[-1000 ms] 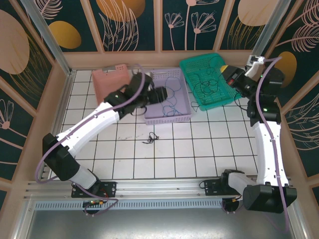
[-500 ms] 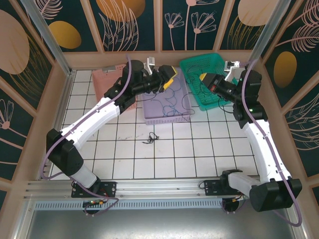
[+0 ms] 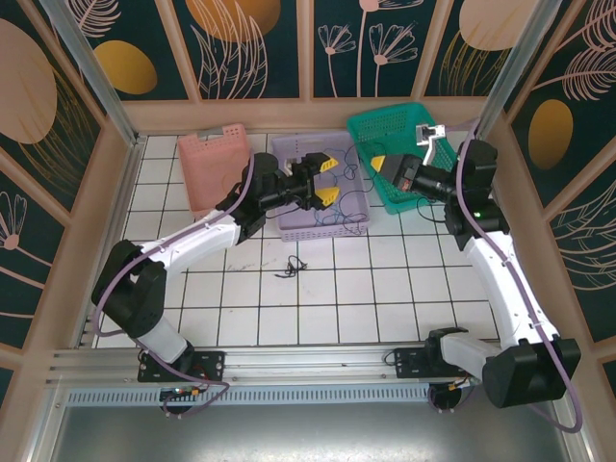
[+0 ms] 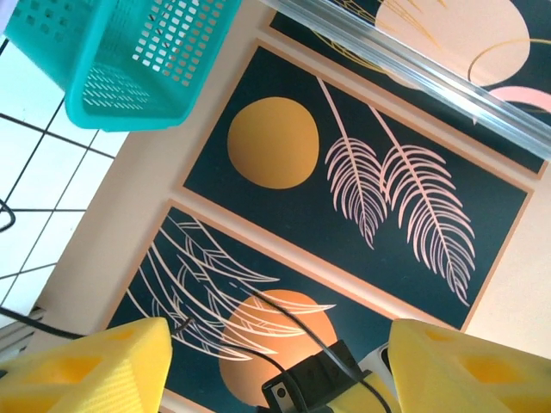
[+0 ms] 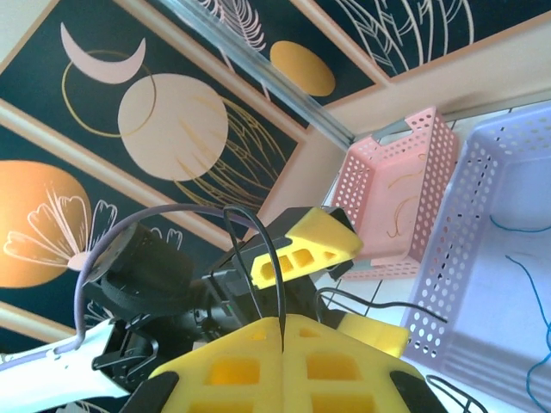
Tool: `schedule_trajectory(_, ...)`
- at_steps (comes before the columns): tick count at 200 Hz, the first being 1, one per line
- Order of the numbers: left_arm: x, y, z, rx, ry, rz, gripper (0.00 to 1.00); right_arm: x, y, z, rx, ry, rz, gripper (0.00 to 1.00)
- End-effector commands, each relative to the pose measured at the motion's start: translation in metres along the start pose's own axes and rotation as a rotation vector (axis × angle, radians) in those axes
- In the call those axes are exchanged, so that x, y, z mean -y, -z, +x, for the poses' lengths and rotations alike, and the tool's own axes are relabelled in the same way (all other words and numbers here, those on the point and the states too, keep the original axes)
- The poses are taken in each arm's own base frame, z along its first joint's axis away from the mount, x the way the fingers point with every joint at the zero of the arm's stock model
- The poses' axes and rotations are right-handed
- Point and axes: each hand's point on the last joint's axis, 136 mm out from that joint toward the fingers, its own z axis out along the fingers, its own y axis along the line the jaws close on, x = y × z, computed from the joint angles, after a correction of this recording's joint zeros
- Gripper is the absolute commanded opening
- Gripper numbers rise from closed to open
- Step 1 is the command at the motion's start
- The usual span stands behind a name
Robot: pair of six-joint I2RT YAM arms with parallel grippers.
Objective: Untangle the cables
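My right hand is pressed together on a thin black cable, which rises out of the pinch and arcs over toward my left hand. The left hand faces it from just across, fingers well apart and clamped on nothing. What I take to be the same cable crosses the gap between them, though I can't tell if it touches either finger. Both hands hang over the baskets, the purple basket under the left and the green basket beneath the right. I'd call the sorting partly done. A blue cable lies loose in the purple basket below my left hand, and pale strands sit in the pink basket just beyond it. What's left is the black one in my grip, which needs a home, and a small dark clump on the surface, well back from both hands toward the arm bases and not yet pulled apart.
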Motion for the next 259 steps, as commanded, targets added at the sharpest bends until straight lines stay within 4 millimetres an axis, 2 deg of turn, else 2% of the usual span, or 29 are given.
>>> schedule_trajectory(1, 0.028, 0.014, 0.021, -0.076, 0.132, 0.088, 0.70, -0.016, -0.006, 0.008, -0.045, 0.102, -0.106, 0.00)
schedule_trajectory(50, 0.028, 0.014, 0.026, -0.107, 0.198, 0.089, 0.75, -0.020, -0.027, 0.034, -0.168, 0.141, -0.169, 0.00)
schedule_trajectory(71, 0.026, 0.014, 0.028, -0.114, 0.203, 0.070, 0.74, -0.019, -0.032, 0.037, -0.167, 0.146, -0.176, 0.00)
schedule_trajectory(94, 0.015, 0.017, 0.025, -0.098, 0.217, 0.043, 0.70, -0.020, -0.034, 0.037, -0.160, 0.145, -0.193, 0.00)
schedule_trajectory(123, 0.009, 0.018, 0.016, -0.067, 0.223, 0.048, 0.51, -0.027, -0.032, 0.040, -0.175, 0.138, -0.215, 0.00)
schedule_trajectory(146, 0.014, 0.017, 0.009, -0.056, 0.213, 0.066, 0.40, -0.033, -0.029, 0.043, -0.188, 0.135, -0.222, 0.00)
schedule_trajectory(182, 0.020, 0.012, 0.005, -0.054, 0.189, 0.076, 0.17, -0.030, -0.025, 0.051, -0.198, 0.120, -0.208, 0.00)
schedule_trajectory(200, 0.023, 0.014, -0.003, -0.034, 0.171, 0.081, 0.00, -0.033, -0.022, 0.050, -0.191, 0.117, -0.203, 0.00)
schedule_trajectory(214, 0.034, 0.019, -0.014, 0.002, 0.129, 0.097, 0.00, -0.033, -0.021, 0.051, -0.194, 0.106, -0.193, 0.00)
schedule_trajectory(225, 0.054, 0.026, -0.026, 0.045, 0.075, 0.113, 0.00, -0.034, -0.018, 0.053, -0.195, 0.103, -0.180, 0.00)
schedule_trajectory(247, 0.107, 0.038, -0.050, 0.139, -0.101, 0.146, 0.00, -0.023, -0.015, 0.063, -0.218, 0.052, -0.120, 0.00)
schedule_trajectory(259, 0.143, 0.041, -0.053, 0.163, -0.189, 0.181, 0.00, -0.015, -0.014, 0.072, -0.248, 0.013, -0.087, 0.00)
